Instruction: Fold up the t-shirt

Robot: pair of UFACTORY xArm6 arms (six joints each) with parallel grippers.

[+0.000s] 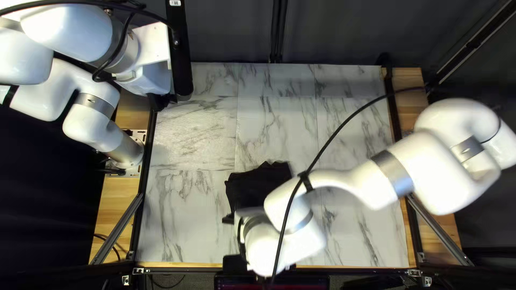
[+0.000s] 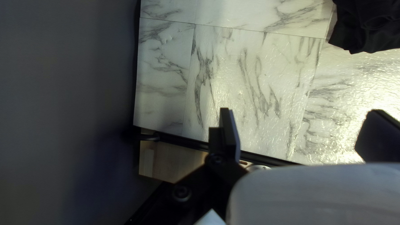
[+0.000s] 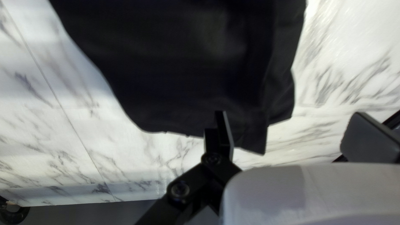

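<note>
Our black cloth t-shirt (image 1: pixel 252 188) lies with uneven edges at seven o'clock from the middle of the white, grey-veined marble-patterned surface (image 1: pixel 188 215), taking twelve as its far edge; our right arm hides part of it. With twelve straight ahead of our right gripper (image 1: pixel 242 216), its wrist view shows the shirt spreading from ten to twelve o'clock, a pointed corner reaching between the finger lines. That gripper stands wide open with nothing clamped; whether a finger touches the cloth, we cannot tell. The white right arm (image 1: pixel 430 166) reaches in from three o'clock, a thin black cable (image 1: pixel 344 124) arching over it. Our left gripper (image 1: pixel 161 101) hangs at ten o'clock, by the surface's left edge, well apart from the shirt. Its fingers are spread wide too, holding nothing, and its own view puts the shirt at one o'clock, beyond a stretch of marble pattern. The white left arm (image 1: pixel 97 121) has its base at nine o'clock, where pale wooden boards (image 1: pixel 119 196) run along the side. Past twelve o'clock, a dark curtain (image 1: pixel 344 32) hangs behind the far edge.
</note>
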